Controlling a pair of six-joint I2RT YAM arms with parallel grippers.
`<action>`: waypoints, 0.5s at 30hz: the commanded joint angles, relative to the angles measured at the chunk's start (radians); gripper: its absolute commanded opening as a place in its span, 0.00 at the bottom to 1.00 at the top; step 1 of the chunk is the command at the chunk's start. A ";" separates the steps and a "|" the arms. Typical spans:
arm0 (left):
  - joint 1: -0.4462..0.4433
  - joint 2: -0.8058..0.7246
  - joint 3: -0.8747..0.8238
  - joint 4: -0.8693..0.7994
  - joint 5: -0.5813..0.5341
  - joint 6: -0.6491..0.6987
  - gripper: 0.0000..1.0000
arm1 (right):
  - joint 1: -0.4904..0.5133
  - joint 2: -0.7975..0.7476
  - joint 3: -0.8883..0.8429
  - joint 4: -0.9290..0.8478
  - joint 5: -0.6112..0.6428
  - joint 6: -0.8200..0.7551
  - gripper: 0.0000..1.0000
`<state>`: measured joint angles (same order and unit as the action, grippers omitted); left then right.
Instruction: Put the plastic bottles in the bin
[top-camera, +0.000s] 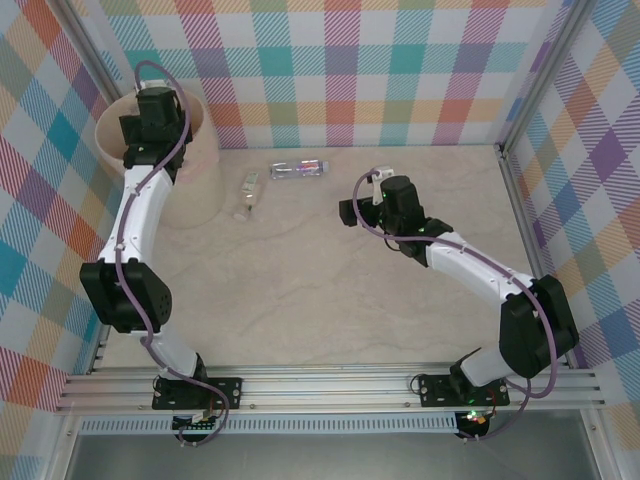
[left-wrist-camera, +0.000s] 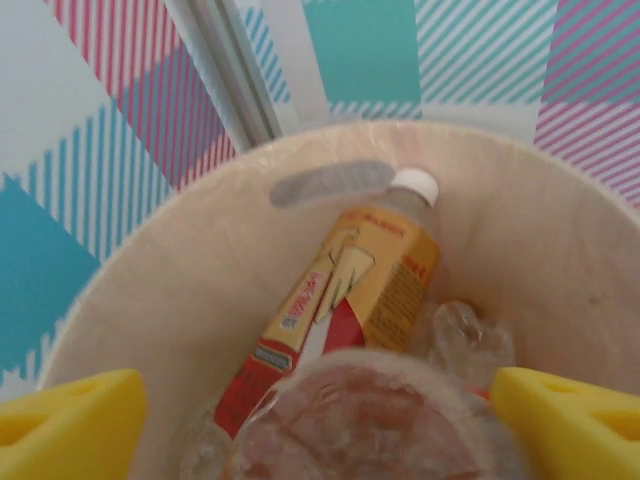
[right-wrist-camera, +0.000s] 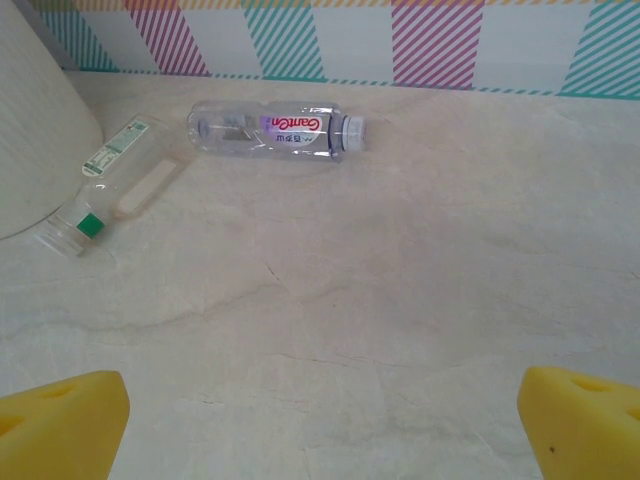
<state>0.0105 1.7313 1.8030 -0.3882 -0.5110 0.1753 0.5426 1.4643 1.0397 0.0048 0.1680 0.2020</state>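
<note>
Bin (top-camera: 196, 195) at upper left of the top view, left gripper (left-wrist-camera: 320, 420) hanging over its mouth. Its fingers (left-wrist-camera: 70, 425) are spread wide. A red-brown-labelled bottle (left-wrist-camera: 370, 425) lies between and below them; contact cannot be told, judged not gripped. Inside: an orange-labelled bottle (left-wrist-camera: 350, 290) leaning on the wall, a crushed clear bottle (left-wrist-camera: 460, 335) beside it. Two bottles left on the surface (right-wrist-camera: 420, 290): a green-labelled bottle (right-wrist-camera: 115, 185) just beside the bin, a purple-labelled bottle (right-wrist-camera: 275, 130) near the far wall. Wide-open right gripper (right-wrist-camera: 320, 425) holds nothing and faces both. Task judged mostly done.
</note>
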 joint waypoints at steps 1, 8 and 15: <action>0.014 -0.002 0.090 -0.076 0.023 -0.026 0.96 | -0.006 0.020 0.026 -0.013 -0.004 0.013 1.00; 0.014 -0.010 0.159 -0.149 0.135 -0.105 1.00 | -0.007 0.032 0.028 -0.016 -0.005 0.022 1.00; 0.017 0.038 0.258 -0.201 0.281 -0.139 1.00 | -0.009 0.042 0.033 -0.022 -0.009 0.026 1.00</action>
<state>0.0116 1.7496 1.9987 -0.5560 -0.3222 0.0669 0.5423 1.4967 1.0397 -0.0113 0.1673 0.2073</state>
